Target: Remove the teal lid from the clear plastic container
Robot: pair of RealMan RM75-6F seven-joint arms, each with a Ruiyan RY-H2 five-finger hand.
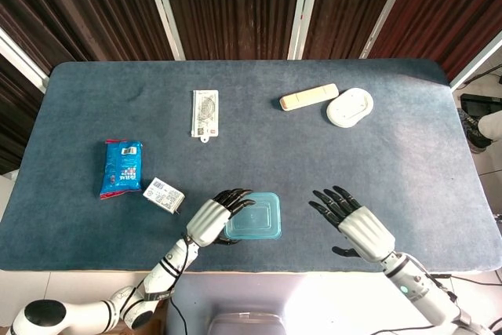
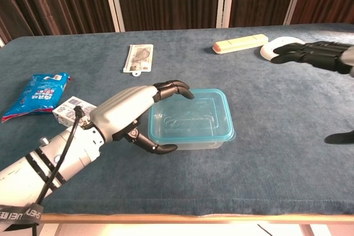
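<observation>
Clear plastic container (image 1: pixel 252 227) with teal lid (image 2: pixel 189 115) on, sits low centre of the head view, near the table's (image 1: pixel 392 162) front edge. Long axis runs left-right across the frame, lid facing up and seated flat.

Left hand (image 1: pixel 210 220) grips the container's left end: fingers (image 2: pixel 172 87) curl over the far rim, thumb hooks the near side. That end of the lid is partly hidden under the hand.

Right hand (image 1: pixel 353 223) hovers just right of the container, apart from it, fingers spread, holding nothing. In the chest view it's cut off at the right edge, only dark fingertips (image 2: pixel 293 53) and the thumb tip show.

Container contents hard to make out through the lid.
</observation>
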